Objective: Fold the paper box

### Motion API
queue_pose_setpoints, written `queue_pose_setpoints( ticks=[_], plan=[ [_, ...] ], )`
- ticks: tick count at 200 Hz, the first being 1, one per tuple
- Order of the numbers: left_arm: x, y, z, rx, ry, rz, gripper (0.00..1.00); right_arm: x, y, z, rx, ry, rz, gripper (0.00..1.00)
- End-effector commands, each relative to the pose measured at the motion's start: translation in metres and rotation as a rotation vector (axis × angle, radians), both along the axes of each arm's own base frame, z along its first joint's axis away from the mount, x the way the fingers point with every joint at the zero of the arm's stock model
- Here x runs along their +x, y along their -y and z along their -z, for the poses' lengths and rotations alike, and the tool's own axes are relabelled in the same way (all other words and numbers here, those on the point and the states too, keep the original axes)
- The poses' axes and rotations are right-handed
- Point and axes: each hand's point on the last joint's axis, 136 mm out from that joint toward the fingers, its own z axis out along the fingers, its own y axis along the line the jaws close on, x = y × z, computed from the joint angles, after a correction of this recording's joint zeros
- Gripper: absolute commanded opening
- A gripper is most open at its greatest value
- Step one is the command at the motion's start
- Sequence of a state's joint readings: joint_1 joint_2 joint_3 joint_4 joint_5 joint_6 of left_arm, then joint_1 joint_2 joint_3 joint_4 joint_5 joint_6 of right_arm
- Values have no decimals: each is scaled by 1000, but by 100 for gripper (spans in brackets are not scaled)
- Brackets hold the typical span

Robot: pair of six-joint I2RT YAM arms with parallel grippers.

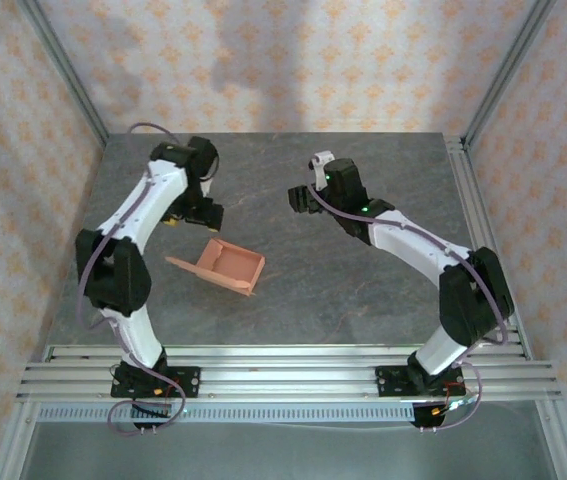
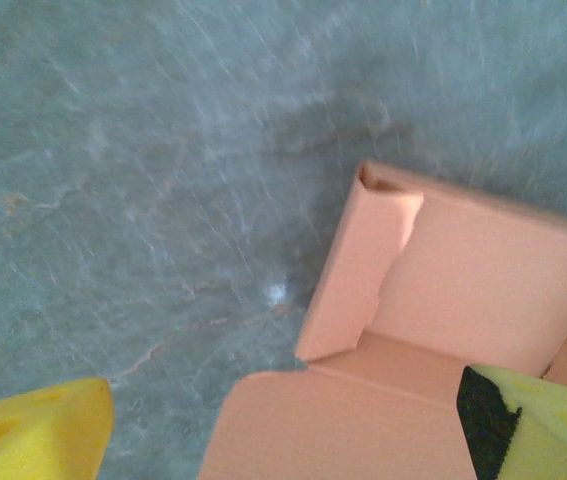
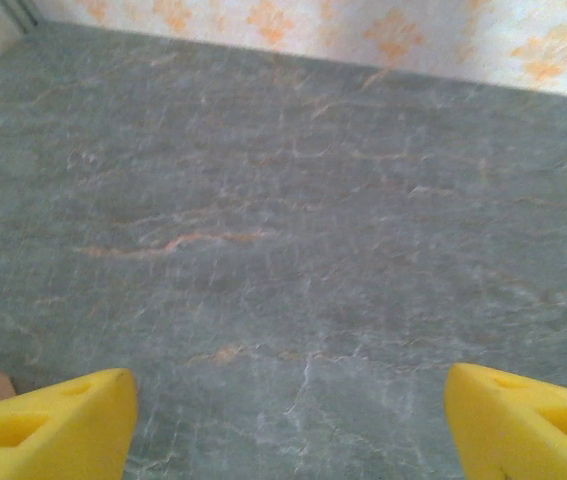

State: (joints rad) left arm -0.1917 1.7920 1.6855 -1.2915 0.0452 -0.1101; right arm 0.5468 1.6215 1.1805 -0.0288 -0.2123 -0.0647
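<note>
**Half-folded paper box lying on the tabletop, both pincers spread wide**

The grey, veined tabletop is closed in by patterned walls, with metal rails along its near edge. The left arm arches high, wrist bent down. The right arm stretches toward the middle. The paper box, salmon-orange, lies just below the left pincer on its near side and well to the left of the right pincer. Its walls stand up as a shallow tray, with one flap standing up. Both pincers gape, gripping nothing. One yellow left finger overlaps the box's edge, but does not touch it.
</note>
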Motion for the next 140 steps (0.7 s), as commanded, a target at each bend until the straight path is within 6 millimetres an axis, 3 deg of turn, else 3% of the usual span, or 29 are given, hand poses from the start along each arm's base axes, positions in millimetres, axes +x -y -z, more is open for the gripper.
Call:
queue_pose_setpoints(
  ticks=[1,42,82,140],
  plan=[
    [17,2,-28,-76,173,-64,92,-4,-14,15,-3,-75,-80,80],
    [11,4,-66,-152,317,-51,100,-13,-42,47,-13,-156,-152,80],
    [-9,2,-101,-160,372,-10,100,-29,-88,80,-62,-214,-238,79],
    [-30,-11,-133,-126,484,23,100,-56,-148,111,-115,-251,-363,79]
  ],
)
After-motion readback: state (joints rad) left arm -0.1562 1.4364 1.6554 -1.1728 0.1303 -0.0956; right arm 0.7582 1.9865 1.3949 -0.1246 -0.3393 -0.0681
